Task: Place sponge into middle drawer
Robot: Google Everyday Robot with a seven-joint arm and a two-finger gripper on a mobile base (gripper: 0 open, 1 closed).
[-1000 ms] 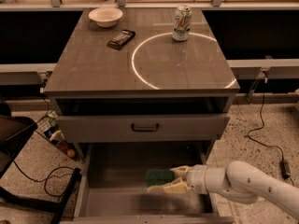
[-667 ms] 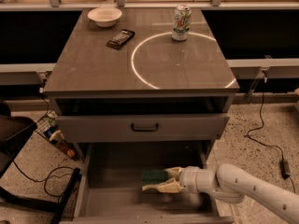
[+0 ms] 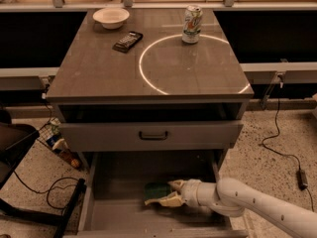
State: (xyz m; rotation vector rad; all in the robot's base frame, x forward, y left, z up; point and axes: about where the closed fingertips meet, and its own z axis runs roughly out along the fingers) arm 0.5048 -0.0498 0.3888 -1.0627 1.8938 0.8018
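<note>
Dim workroom, grey cabinet (image 3: pixel 99 78) on a speckled floor (image 3: pixel 257 157).
Black cable (image 3: pixel 277 135) and power brick (image 3: pixel 301 178) lie at right, loose cords (image 3: pixel 34 188) at left; a pale rail (image 3: pixel 282 71) runs behind the cabinet, a bright light ring (image 3: pixel 140 66) on its top. The gripper (image 3: pixel 159 193) sits low beneath the closed drawer front (image 3: pixel 99 135).

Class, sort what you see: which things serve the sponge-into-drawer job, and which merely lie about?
Job: sponge, held by the tool inside the open middle drawer.
Lying about: bowl, soda can, dark packet, all on the cabinet top.
</note>
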